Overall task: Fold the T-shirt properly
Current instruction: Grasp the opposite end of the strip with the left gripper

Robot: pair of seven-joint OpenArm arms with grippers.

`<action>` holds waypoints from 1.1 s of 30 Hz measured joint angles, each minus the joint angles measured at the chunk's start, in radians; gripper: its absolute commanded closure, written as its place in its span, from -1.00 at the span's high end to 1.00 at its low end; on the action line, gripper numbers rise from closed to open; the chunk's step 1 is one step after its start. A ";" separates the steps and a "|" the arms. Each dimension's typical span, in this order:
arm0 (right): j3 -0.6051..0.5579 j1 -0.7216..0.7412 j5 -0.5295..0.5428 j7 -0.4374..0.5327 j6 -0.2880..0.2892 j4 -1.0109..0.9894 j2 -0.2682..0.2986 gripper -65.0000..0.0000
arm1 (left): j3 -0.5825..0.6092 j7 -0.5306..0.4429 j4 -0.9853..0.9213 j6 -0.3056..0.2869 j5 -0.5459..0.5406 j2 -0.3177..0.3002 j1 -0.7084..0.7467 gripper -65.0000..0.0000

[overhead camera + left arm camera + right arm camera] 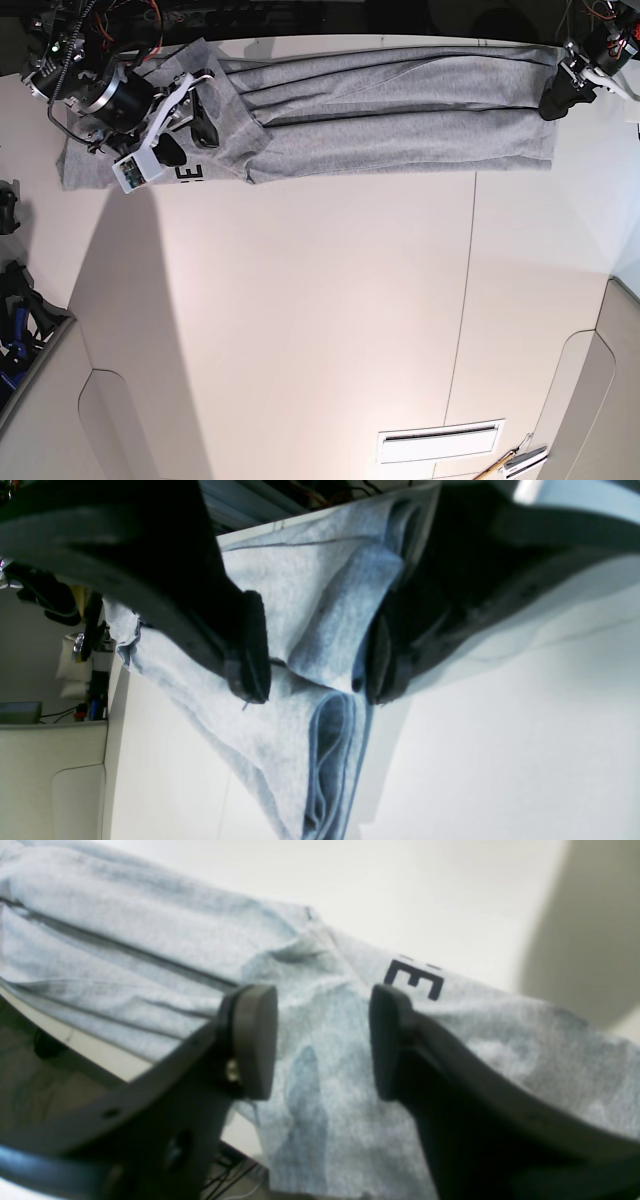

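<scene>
Nearest the base camera, the white table [300, 330] lay bare apart from a slotted vent [440, 440] near its front edge and a thin seam [462, 300] running from front to back.

Farther back, the T-shirt [400, 110] lay along the far edge of the table, stretched sideways in a long, loosely pleated band with several dark lengthwise folds. Dark block lettering [190, 173] showed on the cloth near the band's end on the base view's left.

At that end the right gripper [185, 125] sat over the bunched cloth. In the right wrist view its 2 fingers [252, 1040] were spread apart, with grey fabric [320, 1050] visible in the gap between them and a dark letter "E" [414, 980] just beyond the tips. The cloth there hung partly over the table edge [100, 1052]. The pads were well clear of the fabric.

At the opposite end, on the base view's right, the left gripper [557, 98] stood at the far corner of the band. In the left wrist view its 2 fingers [250, 650] were likewise apart, straddling a raised fold [330, 625] of the shirt without closing on it; a rolled hem [330, 760] ran on below the fingertips across the white tabletop [500, 760].
</scene>
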 measured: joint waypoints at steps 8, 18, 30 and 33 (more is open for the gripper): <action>0.000 0.000 0.000 0.000 0.000 0.000 0.000 -0.09 | 0.003 0.000 0.000 -0.002 0.018 0.000 -0.005 0.06; 0.000 0.000 0.000 0.000 0.000 0.000 0.000 -0.09 | 0.007 -0.004 0.000 -0.003 0.082 0.000 -0.051 -0.40; 0.000 0.014 -0.044 0.004 0.000 0.000 0.000 -0.09 | -0.003 0.021 0.012 -0.002 -0.134 0.003 -0.050 -1.00; 0.007 0.017 -0.104 0.011 -0.026 0.000 0.000 -0.09 | -0.007 0.122 0.045 -0.002 -0.128 0.005 -0.049 -1.00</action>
